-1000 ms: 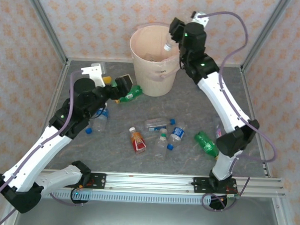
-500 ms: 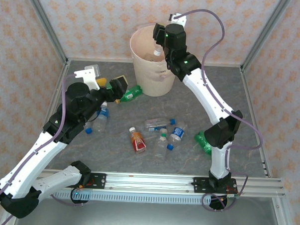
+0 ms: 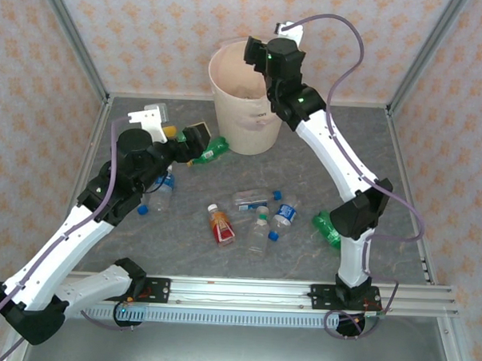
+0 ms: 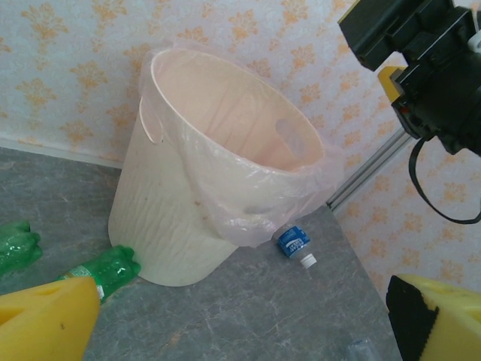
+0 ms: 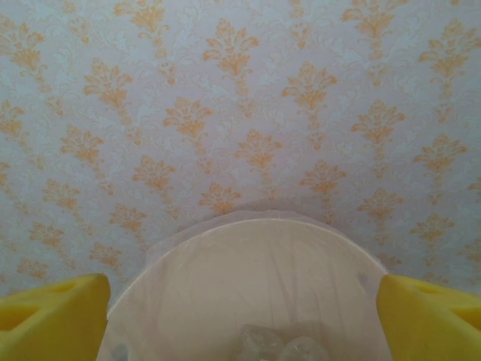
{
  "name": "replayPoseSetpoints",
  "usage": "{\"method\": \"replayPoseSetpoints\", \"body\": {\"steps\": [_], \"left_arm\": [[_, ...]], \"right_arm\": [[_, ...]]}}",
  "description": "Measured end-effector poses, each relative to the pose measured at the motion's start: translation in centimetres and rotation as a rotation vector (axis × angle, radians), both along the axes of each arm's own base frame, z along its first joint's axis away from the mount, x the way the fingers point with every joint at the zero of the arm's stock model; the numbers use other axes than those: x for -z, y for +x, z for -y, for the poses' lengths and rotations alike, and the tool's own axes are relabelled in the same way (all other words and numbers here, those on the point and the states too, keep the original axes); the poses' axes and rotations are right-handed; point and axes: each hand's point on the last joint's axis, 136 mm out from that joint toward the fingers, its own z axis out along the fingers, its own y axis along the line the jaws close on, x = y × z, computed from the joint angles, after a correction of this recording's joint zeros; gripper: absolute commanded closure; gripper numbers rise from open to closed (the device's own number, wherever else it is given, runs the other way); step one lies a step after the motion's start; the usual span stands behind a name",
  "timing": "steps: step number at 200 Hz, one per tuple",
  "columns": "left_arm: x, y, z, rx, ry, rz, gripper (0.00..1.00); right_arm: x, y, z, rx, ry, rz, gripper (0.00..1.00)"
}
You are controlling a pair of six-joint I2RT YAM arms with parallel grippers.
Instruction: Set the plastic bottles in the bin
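Note:
The cream bin point(image 3: 225, 108) with its pinkish liner stands at the back of the table. My right gripper point(image 3: 258, 56) hangs open over its mouth, nothing between the yellow pads point(image 5: 52, 316). Below it, inside the bin point(image 5: 255, 226), lie clear bottles point(image 5: 282, 347). My left gripper point(image 3: 196, 137) is open and empty, high above the table near a green bottle point(image 3: 213, 150) that lies against the bin's foot point(image 4: 105, 269). A blue-labelled clear bottle point(image 4: 294, 244) lies on the bin's other side. Mid-table lie a red-orange bottle point(image 3: 221, 225), several clear bottles point(image 3: 260, 229) and another green one point(image 3: 328, 228).
A clear blue-capped bottle point(image 3: 162, 189) lies under my left arm, a loose blue cap point(image 3: 142, 210) near it. Patterned walls and metal posts point(image 3: 75, 45) close in the table. The right arm point(image 4: 428, 68) reaches across above the bin.
My right gripper swung left over the bin's mouth and opened; the clear bottle it carried is gone from its jaws. My left arm shifted only slightly.

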Motion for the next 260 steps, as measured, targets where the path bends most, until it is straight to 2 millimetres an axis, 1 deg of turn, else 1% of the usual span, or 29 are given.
{"method": "replayPoseSetpoints", "body": {"steps": [34, 48, 73, 83, 104, 124, 155, 177, 193, 206, 209, 220, 232, 246, 260], "left_arm": [[1.1, 0.5, 1.2, 0.043, 0.011, -0.033, 0.01], [1.5, 0.7, 1.7, 0.064, 0.013, -0.047, 0.01], [2.1, 0.9, 2.6, 0.105, 0.01, -0.063, 0.01], [2.2, 1.0, 3.0, 0.123, 0.007, -0.067, 0.01], [2.8, 1.3, 3.8, 0.151, 0.008, -0.086, 0.01], [3.3, 1.4, 4.2, 0.168, 0.011, -0.101, 0.01], [3.3, 1.4, 4.3, 0.173, 0.009, -0.103, 0.01], [3.3, 1.4, 4.3, 0.175, 0.008, -0.103, 0.01], [3.3, 1.4, 4.3, 0.175, 0.006, -0.104, 0.01], [3.3, 1.3, 4.3, 0.174, 0.005, -0.104, 0.01], [3.3, 1.3, 4.3, 0.174, 0.005, -0.105, 0.01], [3.3, 1.3, 4.3, 0.174, 0.002, -0.105, 0.01], [3.3, 1.3, 4.3, 0.173, 0.002, -0.105, 0.01], [3.2, 1.3, 4.3, 0.174, 0.003, -0.107, 0.01], [2.9, 1.2, 4.2, 0.172, 0.004, -0.106, 0.01]], "right_arm": [[-0.1, -1.0, 1.3, 0.037, -0.014, -0.009, 0.0], [0.1, -1.4, 1.8, 0.048, -0.017, -0.019, 0.0], [1.1, -2.0, 3.1, 0.073, -0.024, -0.047, 0.0], [2.0, -2.1, 3.9, 0.087, -0.028, -0.066, 0.0], [3.5, -2.2, 6.5, 0.13, -0.041, -0.101, 0.0], [4.7, -1.9, 9.7, 0.19, -0.052, -0.131, 0.0], [6.7, -1.2, 15.0, 0.287, -0.056, -0.183, 0.0], [8.9, -0.6, 18.5, 0.334, -0.042, -0.239, 0.0], [10.5, -0.3, 20.6, 0.35, -0.031, -0.286, 0.0], [11.8, 0.3, 22.0, 0.353, -0.017, -0.32, 0.0], [12.3, 0.5, 22.3, 0.353, -0.016, -0.334, 0.0], [13.8, 1.2, 23.0, 0.353, -0.006, -0.373, 0.01], [16.1, 2.2, 23.4, 0.343, 0.003, -0.432, 0.03], [18.9, 3.5, 23.3, 0.324, 0.008, -0.503, 0.07], [21.6, 4.8, 22.8, 0.3, 0.01, -0.566, 0.1]]}}
